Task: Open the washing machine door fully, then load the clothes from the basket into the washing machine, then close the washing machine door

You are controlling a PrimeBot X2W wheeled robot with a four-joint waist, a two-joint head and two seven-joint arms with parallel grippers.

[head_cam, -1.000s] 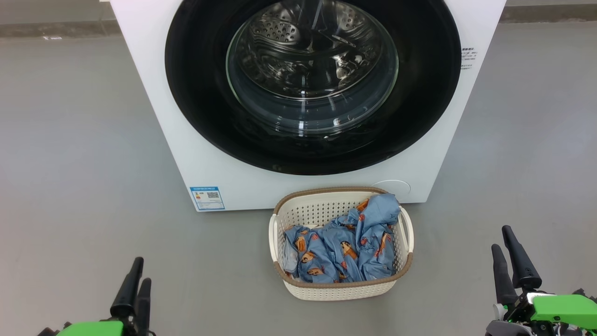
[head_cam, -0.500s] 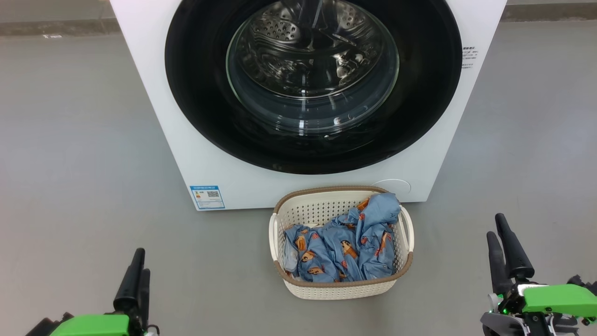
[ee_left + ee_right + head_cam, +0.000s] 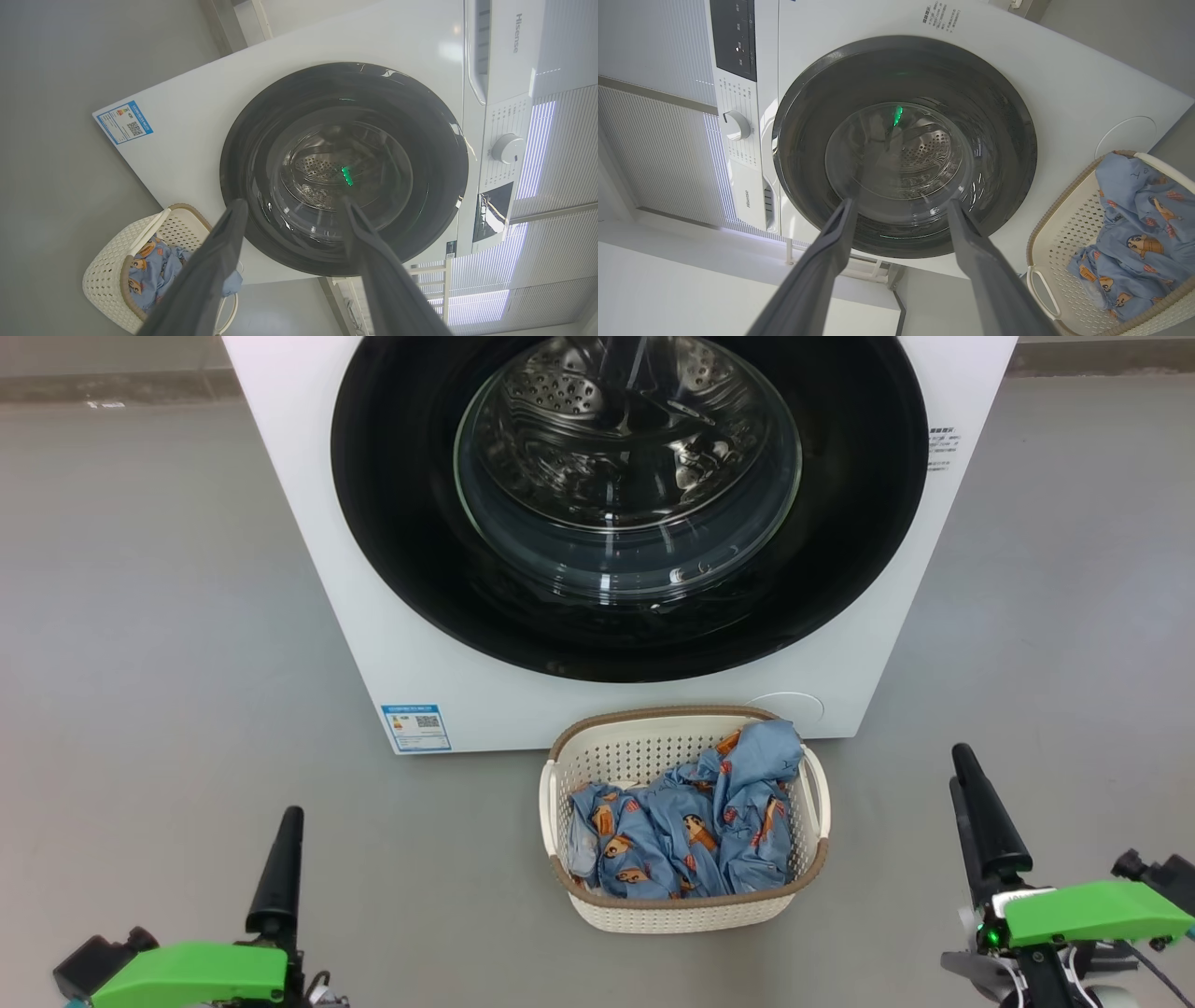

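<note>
- Head view, far left: your left gripper (image 3: 289,826) hovers high over the grey floor (image 3: 140,616), pointing at the machine. It sits edge-on here, but the left wrist view shows its two fingers spread wide with nothing between them.
- A small blue label (image 3: 416,727) marks the lower left corner of the white washing machine (image 3: 308,523), which stands square to you.
- Centre: the washing machine door (image 3: 392,523) is shut flush with the front. Its domed glass window (image 3: 627,523) shows the perforated steel drum (image 3: 560,397) bare behind it, so the opening step looks not yet begun.
- Just below and slightly right, the basket (image 3: 653,717) is parked against the machine's foot, probably to give each garment a short lift to the drum. Whether the door's swing clears its rim you cannot tell.
- The clothes (image 3: 691,821) lie crumpled inside, heaped toward the right, one fold riding up over the far right corner.
- Far right: your right gripper (image 3: 960,770) is also high and well apart from the basket. The right wrist view shows it wide and empty.
- Both arms appear held to the sides so that door and basket are in plain sight for your first reach.
</note>
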